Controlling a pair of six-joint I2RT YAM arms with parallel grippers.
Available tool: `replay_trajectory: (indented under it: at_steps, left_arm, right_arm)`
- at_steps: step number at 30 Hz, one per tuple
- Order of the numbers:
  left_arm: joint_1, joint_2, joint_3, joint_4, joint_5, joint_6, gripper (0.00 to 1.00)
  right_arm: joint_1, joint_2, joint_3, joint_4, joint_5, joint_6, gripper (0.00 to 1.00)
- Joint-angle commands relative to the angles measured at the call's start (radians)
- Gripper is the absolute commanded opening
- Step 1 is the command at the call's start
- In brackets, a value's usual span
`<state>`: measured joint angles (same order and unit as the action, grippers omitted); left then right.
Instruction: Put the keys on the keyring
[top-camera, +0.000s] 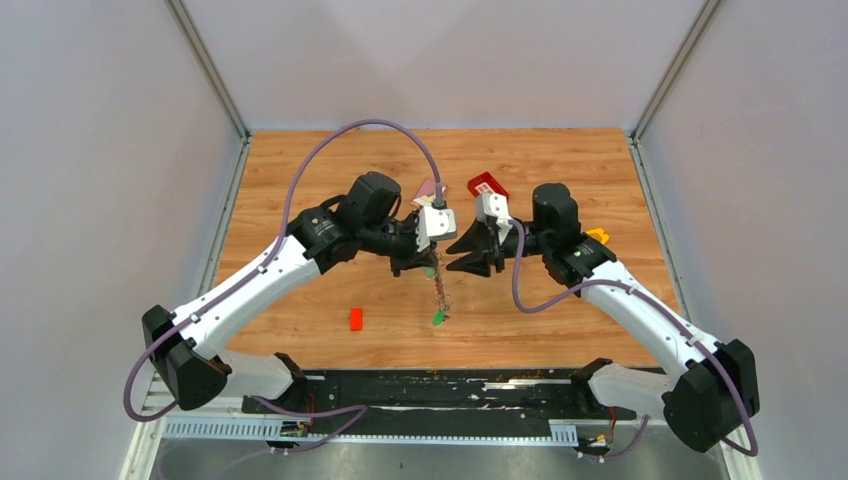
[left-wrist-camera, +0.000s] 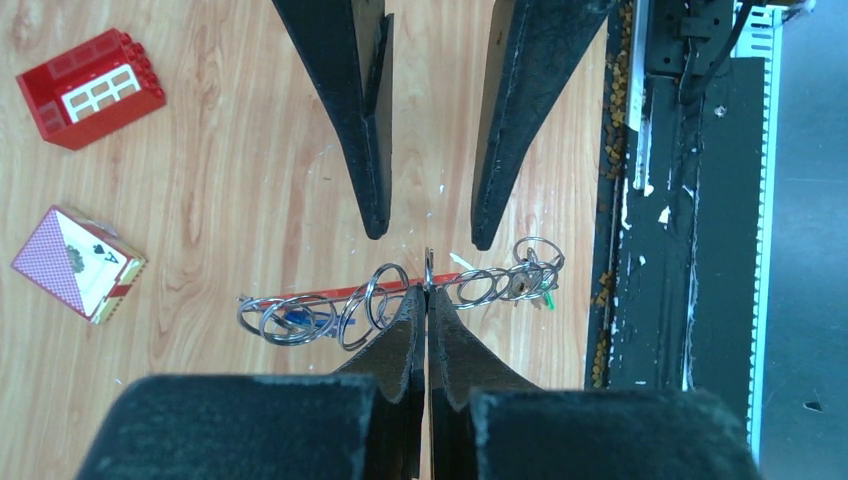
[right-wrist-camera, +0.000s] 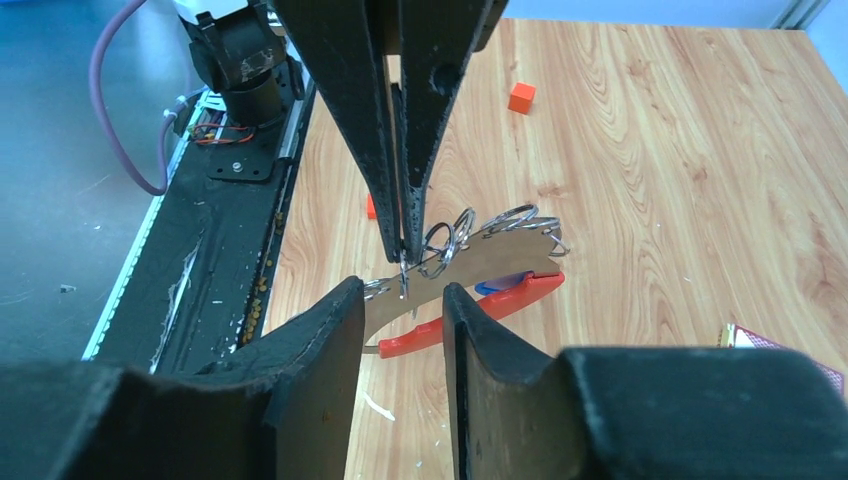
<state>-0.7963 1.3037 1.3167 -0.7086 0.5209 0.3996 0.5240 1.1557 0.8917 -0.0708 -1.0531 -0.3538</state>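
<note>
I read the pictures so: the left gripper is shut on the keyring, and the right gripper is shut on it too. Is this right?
Not quite. The left gripper is shut on the keyring, but the right gripper is open, its fingers apart. The right wrist view shows this.

Workspace contents by count: one keyring (right-wrist-camera: 405, 342), two discernible keys, namely one green key (top-camera: 438, 318) and one blue key (left-wrist-camera: 295, 318), one red block (top-camera: 356, 318), one orange cube (right-wrist-camera: 521, 97), one red window brick (left-wrist-camera: 90, 88), one card box (left-wrist-camera: 78, 262).
</note>
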Motion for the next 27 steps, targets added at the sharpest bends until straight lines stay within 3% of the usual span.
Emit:
replay_trajectory:
  at_steps: [1, 16, 21, 27]
  left_arm:
    - [-0.007, 0.000, 0.041, 0.008, 0.018, 0.010, 0.00]
    - [-0.007, -0.014, 0.013, 0.035, 0.059, 0.005, 0.00]
    - [-0.007, -0.012, 0.005, 0.044, 0.068, -0.002, 0.00]
    - [-0.006, -0.033, -0.012, 0.065, 0.088, 0.016, 0.00]
  right_arm:
    - [0.016, 0.007, 0.034, 0.011, -0.058, -0.023, 0.34]
    - [0.047, 0.051, 0.038, 0.019, -0.050, -0.016, 0.26]
    - [0.054, 0.060, 0.039, 0.036, -0.042, 0.004, 0.02]
    - [0.050, 0.044, 0.043, 0.027, -0.005, 0.007, 0.00]
